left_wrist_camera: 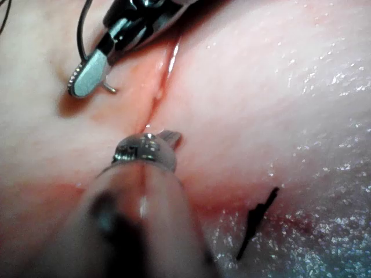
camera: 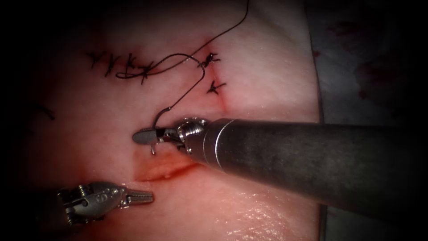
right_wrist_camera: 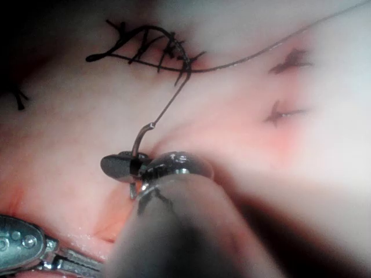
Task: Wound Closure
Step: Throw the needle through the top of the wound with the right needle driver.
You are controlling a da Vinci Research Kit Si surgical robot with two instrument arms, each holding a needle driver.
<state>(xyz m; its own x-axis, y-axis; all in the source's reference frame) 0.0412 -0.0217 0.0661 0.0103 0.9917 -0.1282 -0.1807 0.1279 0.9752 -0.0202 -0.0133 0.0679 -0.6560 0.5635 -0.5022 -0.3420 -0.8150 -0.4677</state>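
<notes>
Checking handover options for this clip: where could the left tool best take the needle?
Judging by its pose, the free arc rising above the right tool's jaws, near the thread end of the needle. The right tool grips it mid-curve; the tip points down at the tissue. The left tool, holding nothing, might come from the left.

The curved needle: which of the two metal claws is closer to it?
Right. The right tool holds the needle in its shut jaws, mid-curve, above the open cut. The left tool lies apart, below the cut, holding nothing.
</notes>
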